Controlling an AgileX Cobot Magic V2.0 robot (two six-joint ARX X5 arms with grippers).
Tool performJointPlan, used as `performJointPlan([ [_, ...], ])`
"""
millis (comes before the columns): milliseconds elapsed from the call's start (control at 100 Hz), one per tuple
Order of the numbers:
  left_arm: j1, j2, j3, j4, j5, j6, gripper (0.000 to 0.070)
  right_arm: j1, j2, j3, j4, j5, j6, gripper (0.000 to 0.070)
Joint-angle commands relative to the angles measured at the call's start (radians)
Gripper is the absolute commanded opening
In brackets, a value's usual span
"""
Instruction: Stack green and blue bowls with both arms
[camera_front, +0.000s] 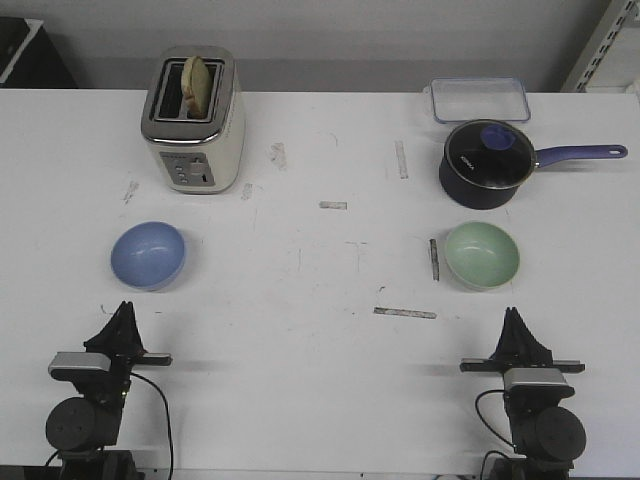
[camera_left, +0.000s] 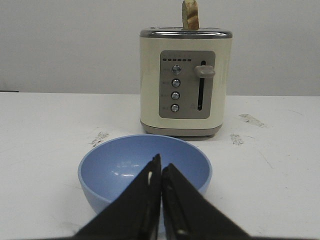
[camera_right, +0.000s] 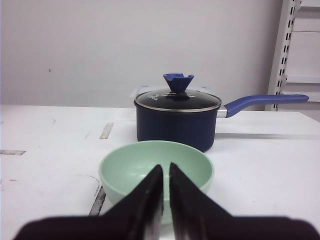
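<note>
The light blue bowl (camera_front: 148, 254) sits upright on the white table at the left; it also shows in the left wrist view (camera_left: 115, 170). The pale green bowl (camera_front: 482, 254) sits upright at the right; it also shows in the right wrist view (camera_right: 140, 162). My left gripper (camera_front: 124, 310) is shut and empty, a little nearer than the blue bowl, and it shows in its own wrist view (camera_left: 161, 162). My right gripper (camera_front: 512, 314) is shut and empty, a little nearer than the green bowl, and it shows in its own wrist view (camera_right: 165, 169).
A cream toaster (camera_front: 194, 120) with bread in it stands behind the blue bowl. A dark navy saucepan (camera_front: 487, 163) with a glass lid stands behind the green bowl. A clear lidded container (camera_front: 480, 99) lies at the back right. Tape marks (camera_front: 405, 313) dot the table.
</note>
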Motion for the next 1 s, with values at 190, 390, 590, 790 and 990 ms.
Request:
performJointPlan([
  [190,-0.001,-0.002,-0.021,0.011,0.005,0.004,0.0001,0.001,0.0,-0.002,0.01,-0.002,0.035,0.0012],
  [390,-0.001,-0.002,-0.021,0.011,0.005,0.004,0.0001,0.001,0.0,0.03,0.009,-0.002,0.047,0.0007],
  [590,-0.001,-0.002,-0.021,0.011,0.005,0.004,0.0002,0.001,0.037,0.142,-0.046,-0.002,0.004,0.0007],
  [790,-0.001,-0.002,-0.021,0.011,0.005,0.004,0.0001,0.001,0.161,0.321,-0.257,0.0,-0.053,0.0008],
  [990,-0.001,-0.002,-0.021,0.011,0.005,0.004,0.0001,0.001,0.341,0.454,-0.37,-0.001,-0.052,0.0008],
])
